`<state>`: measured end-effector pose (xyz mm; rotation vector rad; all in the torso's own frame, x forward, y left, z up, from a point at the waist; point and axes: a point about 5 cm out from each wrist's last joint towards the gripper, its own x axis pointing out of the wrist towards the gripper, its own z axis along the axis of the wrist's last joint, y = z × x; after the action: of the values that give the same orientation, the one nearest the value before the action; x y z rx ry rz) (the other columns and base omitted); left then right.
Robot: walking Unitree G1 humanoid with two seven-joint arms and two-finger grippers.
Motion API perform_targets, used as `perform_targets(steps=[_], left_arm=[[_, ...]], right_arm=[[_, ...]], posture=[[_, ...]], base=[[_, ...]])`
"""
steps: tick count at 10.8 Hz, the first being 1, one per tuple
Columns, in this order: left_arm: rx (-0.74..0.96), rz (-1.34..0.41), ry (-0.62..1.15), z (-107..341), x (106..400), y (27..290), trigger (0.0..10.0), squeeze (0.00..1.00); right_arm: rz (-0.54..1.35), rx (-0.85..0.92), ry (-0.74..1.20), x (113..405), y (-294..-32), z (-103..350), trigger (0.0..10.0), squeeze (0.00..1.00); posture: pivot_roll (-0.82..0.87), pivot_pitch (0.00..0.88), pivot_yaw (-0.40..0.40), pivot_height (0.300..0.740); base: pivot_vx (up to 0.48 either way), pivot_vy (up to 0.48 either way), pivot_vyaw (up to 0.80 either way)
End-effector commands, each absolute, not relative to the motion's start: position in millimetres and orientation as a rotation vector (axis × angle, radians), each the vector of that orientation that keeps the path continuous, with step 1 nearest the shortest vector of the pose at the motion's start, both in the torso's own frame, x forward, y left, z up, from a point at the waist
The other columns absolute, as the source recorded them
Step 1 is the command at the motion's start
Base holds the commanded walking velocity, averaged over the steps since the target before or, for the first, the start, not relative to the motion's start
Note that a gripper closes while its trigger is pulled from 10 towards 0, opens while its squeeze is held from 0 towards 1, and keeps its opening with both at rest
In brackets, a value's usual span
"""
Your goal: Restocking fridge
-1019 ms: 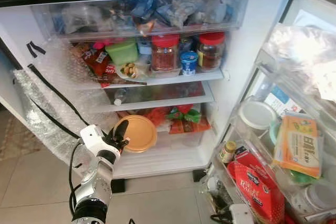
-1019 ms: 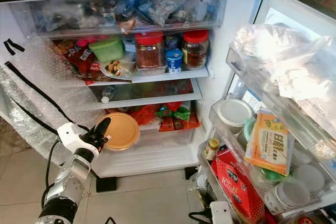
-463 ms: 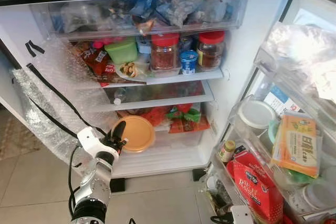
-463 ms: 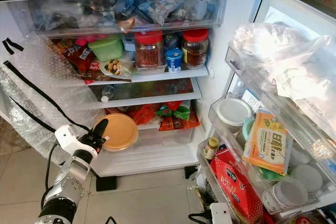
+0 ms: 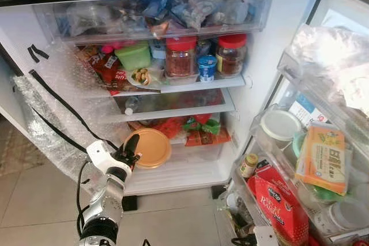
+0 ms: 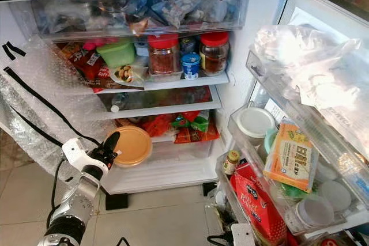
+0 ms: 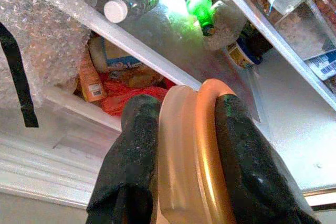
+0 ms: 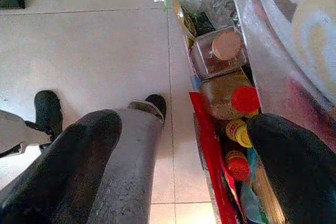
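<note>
My left gripper [image 5: 130, 151] is shut on the rim of a round orange-lidded container [image 5: 151, 147], held at the front of the fridge's bottom shelf [image 5: 184, 171]. In the left wrist view the two black fingers [image 7: 137, 145] clamp the container [image 7: 194, 150] from both sides, with the shelf ahead. The right gripper [image 8: 184, 156] hangs low beside the door's bottom rack, open, with nothing between its fingers [image 8: 73, 156].
Upper shelves hold red-lidded jars [image 5: 181, 57], a green tub [image 5: 134, 57] and snack packs. Red and green packets [image 5: 199, 131] lie behind the container. The open door's racks [image 5: 300, 159] on the right carry boxes, lids and a red bag [image 5: 282, 203]. Bubble wrap [image 5: 52, 113] lines the left wall.
The left gripper and the container have shifted slightly left and into the bottom shelf, then hardly moved. The camera has hardly shifted.
</note>
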<state>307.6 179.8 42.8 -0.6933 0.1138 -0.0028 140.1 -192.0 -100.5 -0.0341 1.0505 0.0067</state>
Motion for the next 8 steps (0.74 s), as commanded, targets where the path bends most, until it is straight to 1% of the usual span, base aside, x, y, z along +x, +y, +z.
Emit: perform_targets(steps=[1, 5, 7, 8], left_arm=[[-0.695, -0.004, 0.100, 44.9, 309.5, 181.2, 10.0, 0.00], [-0.695, -0.003, 0.099, 44.2, 310.4, 181.7, 10.0, 0.00], [-0.698, -0.004, 0.100, 43.7, 310.6, 181.3, 10.0, 0.00], [-0.698, -0.003, 0.098, 43.9, 310.7, 181.3, 10.0, 0.00]], right_arm=[[-0.001, -0.028, 1.076, 133.2, -193.7, -102.8, 10.0, 0.00], [-0.022, -0.008, 1.073, 133.0, -194.5, -102.8, 10.0, 0.00], [-0.007, -0.035, 1.073, 133.3, -195.9, -102.5, 10.0, 0.00], [-0.002, -0.039, 1.072, 133.3, -195.9, -102.4, 10.0, 0.00]], posture=[[-0.15, 0.052, 0.006, 0.740], [-0.15, 0.057, 0.004, 0.740], [-0.15, 0.058, 0.004, 0.740], [-0.15, 0.058, 0.004, 0.740]], base=[[0.000, 0.000, 0.00], [0.000, 0.000, 0.00], [0.000, 0.000, 0.00], [0.240, 0.000, 0.00]])
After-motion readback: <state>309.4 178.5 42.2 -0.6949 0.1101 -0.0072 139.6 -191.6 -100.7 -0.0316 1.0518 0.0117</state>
